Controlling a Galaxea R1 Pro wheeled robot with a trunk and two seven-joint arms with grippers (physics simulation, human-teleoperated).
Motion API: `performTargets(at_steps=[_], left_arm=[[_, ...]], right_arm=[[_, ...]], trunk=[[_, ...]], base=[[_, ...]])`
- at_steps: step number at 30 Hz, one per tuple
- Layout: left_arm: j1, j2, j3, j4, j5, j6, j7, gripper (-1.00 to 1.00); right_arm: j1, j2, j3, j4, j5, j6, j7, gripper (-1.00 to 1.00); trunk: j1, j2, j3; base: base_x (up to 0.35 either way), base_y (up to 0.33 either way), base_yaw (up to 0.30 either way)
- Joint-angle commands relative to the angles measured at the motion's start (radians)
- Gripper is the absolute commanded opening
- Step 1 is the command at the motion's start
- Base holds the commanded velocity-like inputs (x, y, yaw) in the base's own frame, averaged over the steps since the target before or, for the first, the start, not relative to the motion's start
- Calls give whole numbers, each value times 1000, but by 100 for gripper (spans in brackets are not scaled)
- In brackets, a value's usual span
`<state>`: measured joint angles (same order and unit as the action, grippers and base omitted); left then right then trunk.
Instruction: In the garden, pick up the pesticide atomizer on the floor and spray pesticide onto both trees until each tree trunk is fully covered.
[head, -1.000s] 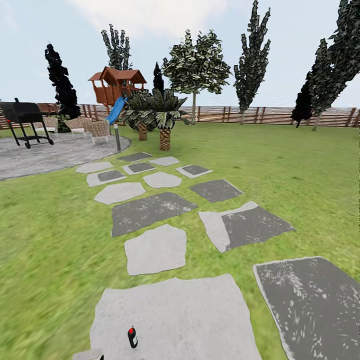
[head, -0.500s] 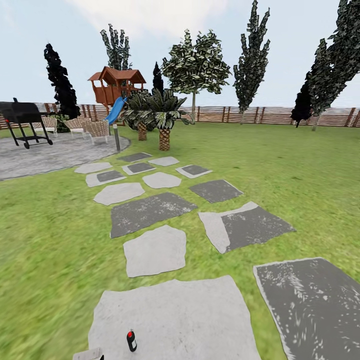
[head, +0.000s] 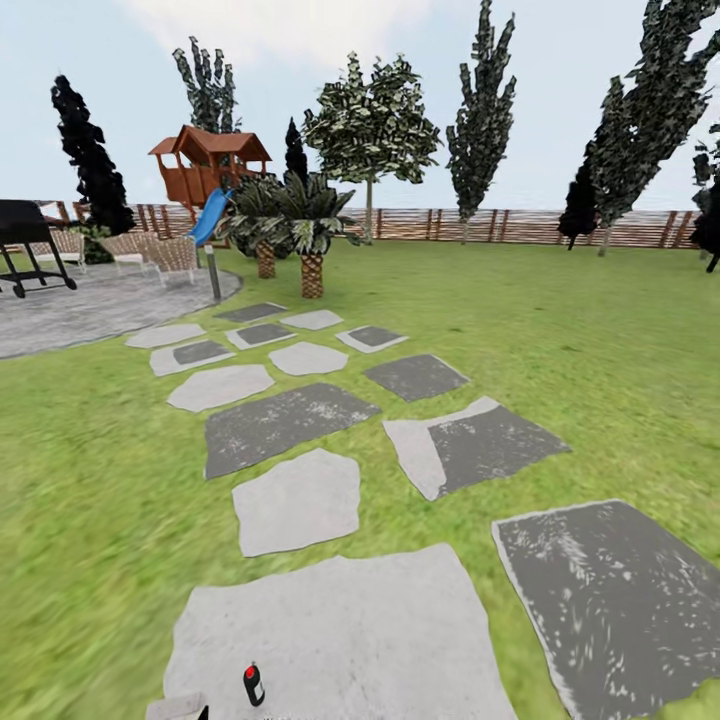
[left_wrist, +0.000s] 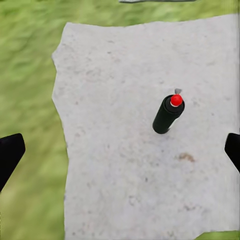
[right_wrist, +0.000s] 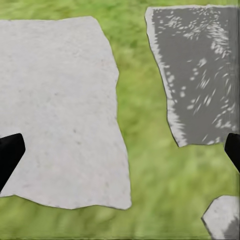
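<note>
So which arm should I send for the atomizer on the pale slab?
Left. The atomizer stands upright between the left claw's spread fingers in its wrist view, and sits left of centre in the head view. The right claw faces bare slab and grass.

My head camera swings a little to the right, so the whole garden slides left in view. The spray can (head: 254, 685) on the pale slab (head: 340, 640) sits lower and further left (nothing itself moves).

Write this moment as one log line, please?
atomizer: upright on light stone slab, untouched | left gripper: open | right gripper: open, empty
</note>
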<state>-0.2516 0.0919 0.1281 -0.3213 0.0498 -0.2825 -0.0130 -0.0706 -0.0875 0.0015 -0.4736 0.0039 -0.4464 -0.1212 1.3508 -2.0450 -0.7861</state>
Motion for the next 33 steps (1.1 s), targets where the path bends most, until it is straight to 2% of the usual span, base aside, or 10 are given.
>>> performTargets(at_steps=[1,5,12,16,17,20,24,28,33], left_arm=[[0,1,0,-1,0,0,-1,100],[-1,2,-1,-4,-1,0,-3,100],[-23,4,-1,-47,-5,3,-5,100],[-60,2,-1,-106,-5,13,-5,100],[-81,0,-1,-116,-5,15,-4,100],[-149,-3,-1,-118,-4,22,-2,100],[-196,-7,-1,-117,-5,25,7,100],[-203,-5,-5,-125,-6,19,3,100],[-205,-1,-7,-118,-6,14,-3,100]], right_arm=[[0,0,0,0,0,0,0,100],[0,0,0,-14,1,0,1,100],[-28,0,0,-194,5,12,3,100],[-104,0,0,-243,4,53,3,100],[-143,2,0,-249,4,79,3,100],[-244,6,0,-257,3,148,2,100],[-331,20,0,-261,2,185,3,100],[-367,26,2,-261,4,192,5,100],[-374,26,3,-255,7,192,6,100]], trunk=[[0,0,0],[0,0,1],[0,0,2],[0,0,2],[0,0,2],[0,0,2],[0,0,2],[0,0,2],[8,-14,-5]], base=[[-169,191,-267],[-158,176,-248],[-10,11,-20],[-1,1,-2],[0,0,0],[0,0,0],[0,0,0],[0,0,0],[0,0,0]])
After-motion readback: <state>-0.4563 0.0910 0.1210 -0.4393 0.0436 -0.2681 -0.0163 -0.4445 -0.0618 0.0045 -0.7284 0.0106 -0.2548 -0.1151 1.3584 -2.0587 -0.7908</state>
